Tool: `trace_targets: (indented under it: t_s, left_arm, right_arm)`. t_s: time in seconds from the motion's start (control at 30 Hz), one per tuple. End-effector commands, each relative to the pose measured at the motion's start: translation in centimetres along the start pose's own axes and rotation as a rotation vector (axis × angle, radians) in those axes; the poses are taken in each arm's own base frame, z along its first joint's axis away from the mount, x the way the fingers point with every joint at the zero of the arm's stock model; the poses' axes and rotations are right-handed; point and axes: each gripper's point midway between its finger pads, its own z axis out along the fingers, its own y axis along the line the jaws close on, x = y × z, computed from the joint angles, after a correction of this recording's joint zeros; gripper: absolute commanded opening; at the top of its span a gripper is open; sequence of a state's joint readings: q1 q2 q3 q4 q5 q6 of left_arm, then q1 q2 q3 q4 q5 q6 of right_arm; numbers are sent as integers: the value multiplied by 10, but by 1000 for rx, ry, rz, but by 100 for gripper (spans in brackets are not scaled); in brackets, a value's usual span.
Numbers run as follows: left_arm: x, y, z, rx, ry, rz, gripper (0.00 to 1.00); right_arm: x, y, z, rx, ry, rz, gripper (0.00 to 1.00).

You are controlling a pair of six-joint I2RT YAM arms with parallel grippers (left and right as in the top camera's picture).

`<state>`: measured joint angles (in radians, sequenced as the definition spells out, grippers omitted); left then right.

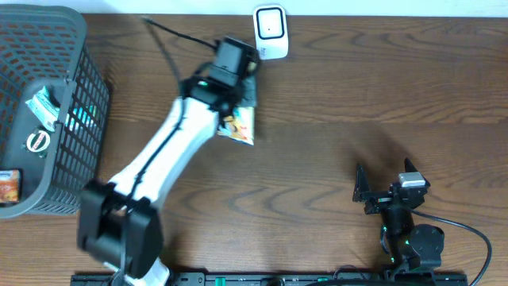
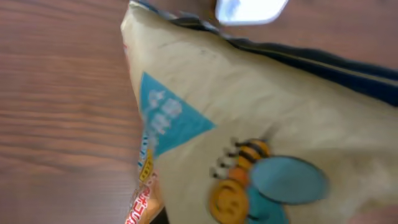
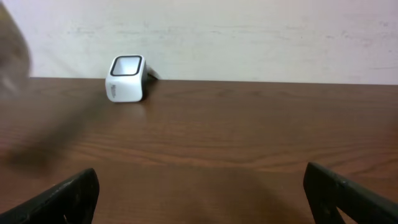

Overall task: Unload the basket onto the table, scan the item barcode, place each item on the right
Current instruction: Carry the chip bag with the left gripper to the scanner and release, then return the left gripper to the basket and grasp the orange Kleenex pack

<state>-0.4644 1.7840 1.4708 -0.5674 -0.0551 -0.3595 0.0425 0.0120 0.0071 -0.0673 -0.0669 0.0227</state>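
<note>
A beige snack packet [image 1: 239, 125] with a bee drawing fills the left wrist view [image 2: 261, 124]. In the overhead view it hangs from my left gripper [image 1: 244, 102], which is shut on its top edge, just in front of the white barcode scanner [image 1: 270, 32]. The scanner's corner [image 2: 252, 9] shows right behind the packet's upper edge. My left fingers are hidden by the packet in the wrist view. My right gripper [image 1: 385, 188] rests low at the front right, open and with nothing in it [image 3: 199, 193], facing the scanner [image 3: 126, 78] from afar.
A dark mesh basket [image 1: 75, 95] stands at the left edge with several packaged items inside. A black cable [image 1: 171, 36] runs across the back of the wooden table toward the left arm. A white wall lies behind the table.
</note>
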Motion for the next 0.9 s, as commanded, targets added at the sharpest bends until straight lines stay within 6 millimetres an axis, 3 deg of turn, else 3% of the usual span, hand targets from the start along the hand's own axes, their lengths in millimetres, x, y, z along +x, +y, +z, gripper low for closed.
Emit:
trace_targets:
  t_s: [0.0,0.03,0.1,0.13,0.17,0.33,0.5,0.57,0.7,0.8,0.87]
  left_arm:
    - [2,-10,8,-13,-7,33,41]
    - [5,-12,11,-14,2,39,50]
    - [5,-13,11,-13,2,40,56]
    - [4,-13,10,-11,-3,39,71]
    - [1,-14,8,-6,-14,37,79]
    - [-31,-18,-29,36,-141,134,79]
    - [-87,-4,-110,27,-402,261,79]
    - [-113,17,-152,-27,-535,258,79]
    - [-155,86,-243,-194,-795,168,79]
    - [-168,160,-309,-355,-950,63,80]
    - [-163,211,-336,-478,-983,-11,84]
  right_arm:
    - [0,-1,0,3,0,14,99]
    - [0,-1,0,3,0,14,99]
    - [0,-1,0,3,0,14,99]
    - [0,-1,0,3,0,14,99]
    - [0,-1,0,3,0,14,99]
    - [0,-1,0,3,0,14,99]
    - [0,-1,0,3,0,14,99]
    - [0,-1,0,3,0,14,99]
    - [0,-1,0,3,0,14,99]
    - [0,-1,0,3,0,14,99]
    - [0,-1,0,3,0,14,99]
